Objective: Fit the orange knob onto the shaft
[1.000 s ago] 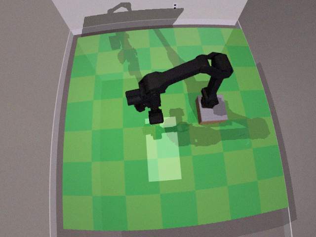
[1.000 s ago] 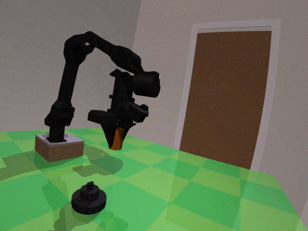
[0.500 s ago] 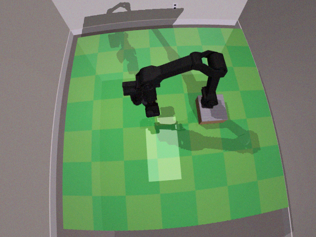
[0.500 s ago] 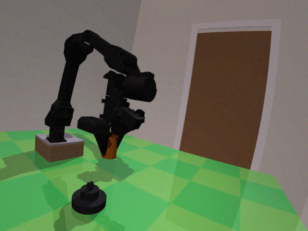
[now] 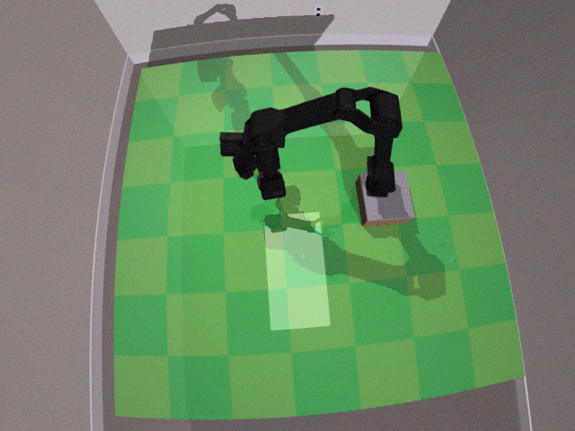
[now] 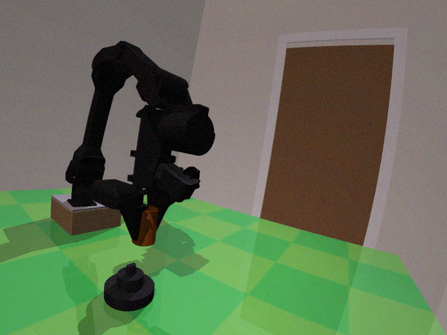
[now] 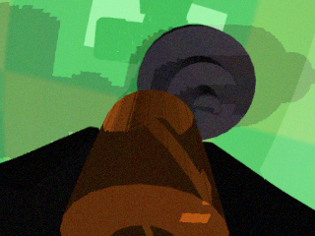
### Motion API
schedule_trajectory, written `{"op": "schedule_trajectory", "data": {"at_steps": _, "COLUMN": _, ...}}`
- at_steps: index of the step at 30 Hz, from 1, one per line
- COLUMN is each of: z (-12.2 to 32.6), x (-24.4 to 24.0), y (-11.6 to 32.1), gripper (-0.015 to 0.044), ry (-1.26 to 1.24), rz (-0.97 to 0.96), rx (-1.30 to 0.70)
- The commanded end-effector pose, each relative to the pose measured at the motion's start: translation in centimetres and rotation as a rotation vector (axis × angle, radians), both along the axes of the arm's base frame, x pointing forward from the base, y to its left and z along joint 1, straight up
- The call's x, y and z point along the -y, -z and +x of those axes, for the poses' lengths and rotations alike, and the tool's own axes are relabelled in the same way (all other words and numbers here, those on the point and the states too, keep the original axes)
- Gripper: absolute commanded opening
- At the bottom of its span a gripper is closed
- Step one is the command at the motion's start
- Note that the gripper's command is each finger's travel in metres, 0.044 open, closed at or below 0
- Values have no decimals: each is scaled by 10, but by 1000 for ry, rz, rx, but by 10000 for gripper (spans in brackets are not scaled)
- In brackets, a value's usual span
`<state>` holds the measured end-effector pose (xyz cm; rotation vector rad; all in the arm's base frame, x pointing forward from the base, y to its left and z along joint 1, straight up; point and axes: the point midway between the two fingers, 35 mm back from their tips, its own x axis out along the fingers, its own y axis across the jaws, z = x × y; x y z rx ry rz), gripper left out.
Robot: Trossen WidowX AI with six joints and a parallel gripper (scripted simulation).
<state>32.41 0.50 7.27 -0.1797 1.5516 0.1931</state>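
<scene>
My gripper (image 6: pixel 144 236) (image 5: pixel 271 189) (image 7: pixel 150 145) is shut on the orange knob (image 6: pixel 147 223) (image 7: pixel 141 184) and holds it upright in the air, clear of the table. The dark round pedestal (image 6: pixel 124 299) (image 7: pixel 157 59) stands on the green checkered table, below the knob and a little off to one side. Its short dark shaft (image 6: pixel 130 271) (image 7: pixel 209 101) stands up in the middle; its flat side does not show. In the top view the arm hides the pedestal and the knob.
The arm's base sits on a brown block (image 5: pixel 387 211) (image 6: pixel 81 221) behind the pedestal. A pale rectangle (image 5: pixel 302 301) of light reflects off the checkered table. A brown door (image 6: pixel 325 144) is in the wall to the right. The table edge runs along the front and sides.
</scene>
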Motion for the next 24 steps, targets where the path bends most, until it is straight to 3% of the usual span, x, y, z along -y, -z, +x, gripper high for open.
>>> {"op": "schedule_trajectory", "data": {"at_steps": 1, "z": 6, "x": 11, "y": 1, "gripper": 0, "ry": -8, "rz": -6, "rx": 13}}
{"op": "schedule_trajectory", "data": {"at_steps": 24, "z": 11, "x": 28, "y": 28, "gripper": 0, "ry": -10, "rz": -11, "rx": 14}}
